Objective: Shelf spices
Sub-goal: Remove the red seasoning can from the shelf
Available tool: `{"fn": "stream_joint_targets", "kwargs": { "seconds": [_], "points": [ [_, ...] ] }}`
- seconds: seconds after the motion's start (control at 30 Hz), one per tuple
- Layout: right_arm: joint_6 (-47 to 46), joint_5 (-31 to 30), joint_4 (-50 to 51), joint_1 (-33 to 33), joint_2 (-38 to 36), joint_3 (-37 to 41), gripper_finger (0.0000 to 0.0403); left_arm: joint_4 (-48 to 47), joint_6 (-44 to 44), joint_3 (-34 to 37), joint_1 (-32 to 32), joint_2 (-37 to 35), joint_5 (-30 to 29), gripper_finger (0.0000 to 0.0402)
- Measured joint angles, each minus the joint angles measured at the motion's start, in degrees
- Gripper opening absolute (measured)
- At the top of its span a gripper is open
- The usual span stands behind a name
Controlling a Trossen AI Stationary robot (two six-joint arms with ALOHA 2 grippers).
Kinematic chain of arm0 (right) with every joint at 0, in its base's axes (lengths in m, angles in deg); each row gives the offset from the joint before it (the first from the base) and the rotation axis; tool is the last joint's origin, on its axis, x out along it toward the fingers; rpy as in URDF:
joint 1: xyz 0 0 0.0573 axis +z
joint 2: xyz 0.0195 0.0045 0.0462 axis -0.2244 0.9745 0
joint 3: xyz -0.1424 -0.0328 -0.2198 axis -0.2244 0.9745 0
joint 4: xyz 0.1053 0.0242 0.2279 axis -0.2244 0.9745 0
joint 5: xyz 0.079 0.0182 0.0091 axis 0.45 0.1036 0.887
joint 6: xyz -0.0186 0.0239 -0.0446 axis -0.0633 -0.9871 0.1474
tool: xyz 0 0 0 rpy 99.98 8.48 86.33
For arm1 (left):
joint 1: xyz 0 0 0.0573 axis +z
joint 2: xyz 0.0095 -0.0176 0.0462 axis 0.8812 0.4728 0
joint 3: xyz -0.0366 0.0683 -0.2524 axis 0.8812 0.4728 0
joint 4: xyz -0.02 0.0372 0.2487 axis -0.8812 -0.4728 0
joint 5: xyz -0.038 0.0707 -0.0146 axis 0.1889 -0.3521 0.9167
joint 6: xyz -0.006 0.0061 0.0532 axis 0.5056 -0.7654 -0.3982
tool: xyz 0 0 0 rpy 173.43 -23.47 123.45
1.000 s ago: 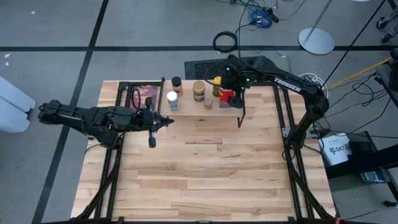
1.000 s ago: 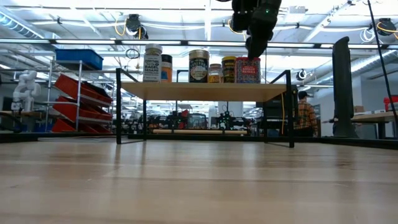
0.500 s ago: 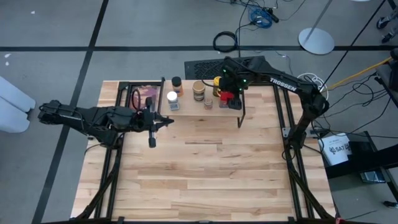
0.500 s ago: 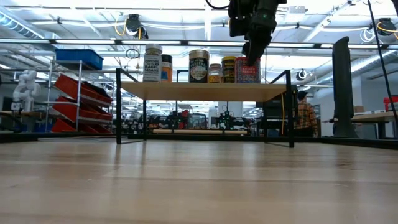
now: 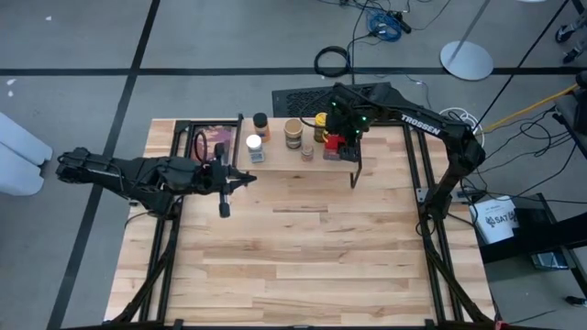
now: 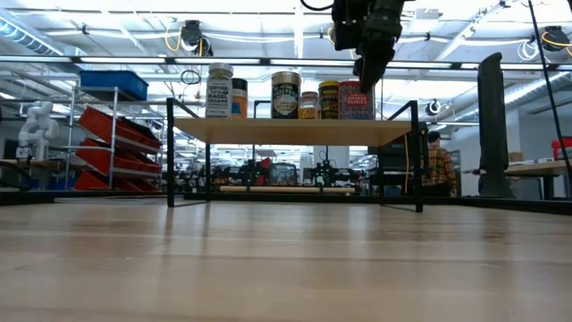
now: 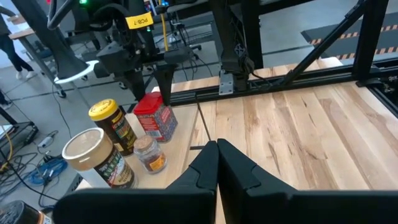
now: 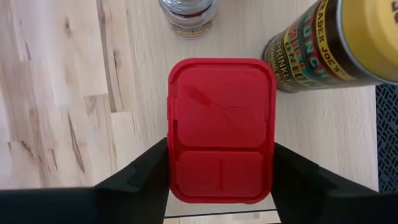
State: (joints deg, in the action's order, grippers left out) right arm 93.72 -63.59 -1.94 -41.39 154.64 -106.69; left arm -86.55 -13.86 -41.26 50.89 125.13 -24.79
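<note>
Six spices: all stand on the shelf (image 6: pixel 286 131), none seen on the counter (image 5: pixel 303 247)
Left gripper (image 5: pixel 223 181): waits high over the counter's left side, well apart from the shelf; fingers (image 7: pixel 245 169) pressed together, holding nothing
Framed picture (image 5: pixel 209 139): lies flat at the shelf's left end, not one of the spices
White-lidded jar (image 6: pixel 218 91): leftmost on the shelf, upright
Dark-lidded orange jar (image 6: pixel 239 97): just beside the white-lidded one, upright
Tan jar (image 6: pixel 286 95): mid-shelf, upright
Small grey-lidded jar (image 6: pixel 309 105): between the tan jar and the yellow-lidded one, upright
Yellow-lidded jar (image 8: pixel 336 40): near the right end, just beside the red box
Red box (image 8: pixel 221 127): rightmost spice, resting upright on the plank
Right gripper (image 8: pixel 221 171): directly above the red box; its fingers (image 8: pixel 146 171) straddle the lid's two long sides, spread about as wide as the box. Whether they pinch it or merely flank it, I cannot tell
Done: judging by the row, every spice is shelved
Left: probably only for the right gripper to settle or nudge the red box, then clear away
Risk: the yellow-lidded jar stands close enough to be knocked if the right gripper swings sideways
</note>
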Motion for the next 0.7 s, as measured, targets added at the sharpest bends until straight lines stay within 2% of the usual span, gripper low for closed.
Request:
{"fn": "stream_joint_targets", "kwargs": {
  "seconds": [0.13, 0.27, 0.4, 0.6, 0.7],
  "points": [
    [-1.2, -0.1, 1.3, 1.0, 0.0, -0.5, 0.0224, 0.0, 0.0, 0.0, 0.0, 0.0, 0.0, 0.0006],
    [-2.2, 0.1, 4.1, 2.8, 0.0, -2.4, 0.0216, 0.0, 0.0, 0.0, 0.0, 0.0, 0.0, 0.0006],
    [-5.5, 0.1, 8.5, 4.8, 0.0, -6.5, 0.0209, 0.0, 0.0, 0.0, 0.0, 0.0, 0.0, 0.0006],
    [-9.9, 0.1, 13.5, 8.4, 0.0, -14.8, 0.0219, 0.0, 0.0, 0.0, 0.0, 0.0, 0.0, 0.0006],
    [-13.1, 1.1, 13.3, 10.5, -0.9, -17.2, 0.0216, 0.0, 0.0, 0.0, 0.0, 0.0, 0.0, 0.0006]
  ]
}}
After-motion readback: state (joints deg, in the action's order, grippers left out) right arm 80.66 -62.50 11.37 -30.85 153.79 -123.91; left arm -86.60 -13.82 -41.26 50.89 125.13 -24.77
